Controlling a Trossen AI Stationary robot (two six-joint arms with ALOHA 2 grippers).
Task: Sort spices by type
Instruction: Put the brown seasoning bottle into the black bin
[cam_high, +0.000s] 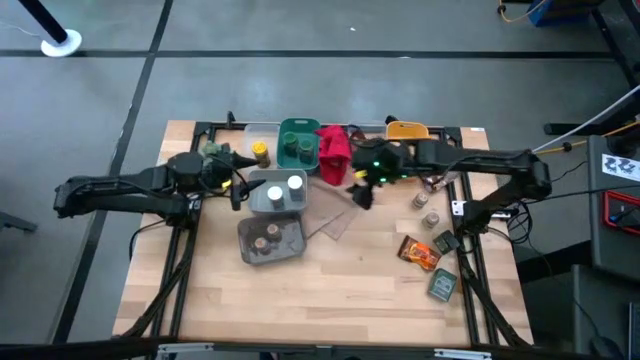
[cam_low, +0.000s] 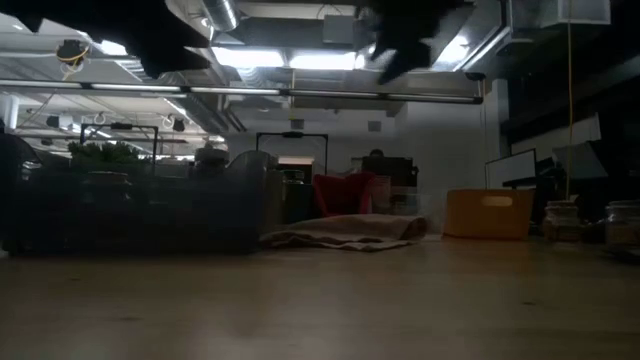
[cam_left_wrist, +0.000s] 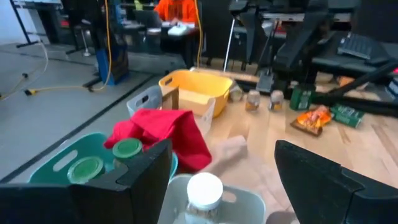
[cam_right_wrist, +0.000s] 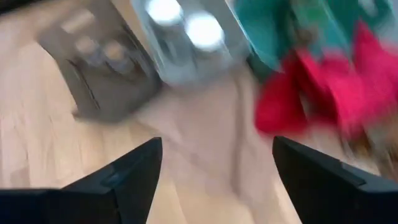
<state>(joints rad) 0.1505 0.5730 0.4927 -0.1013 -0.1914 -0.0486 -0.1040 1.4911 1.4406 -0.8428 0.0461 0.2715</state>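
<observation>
Wooden table (cam_high: 340, 290) in a dim workshop; bins at far centre, packets (cam_high: 422, 253) near right. Left gripper (cam_high: 240, 190) and right gripper (cam_high: 362, 195): jaws wide, empty

Open left end effector (cam_left_wrist: 221, 171) above white-lidded jar (cam_left_wrist: 204, 190), beside red cloth (cam_left_wrist: 168, 134).

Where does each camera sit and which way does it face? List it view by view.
High view: overhead, straight down on the table; both arms show, left gripper and right gripper open.
Low view: at tabletop height, facing the room; dark arm parts hang at the top.
Left wrist view: past its own fingers toward the red cloth and yellow bin.
Right wrist view: down past its fingers at the table.
Shared: red cloth, white-lidded jars.
</observation>
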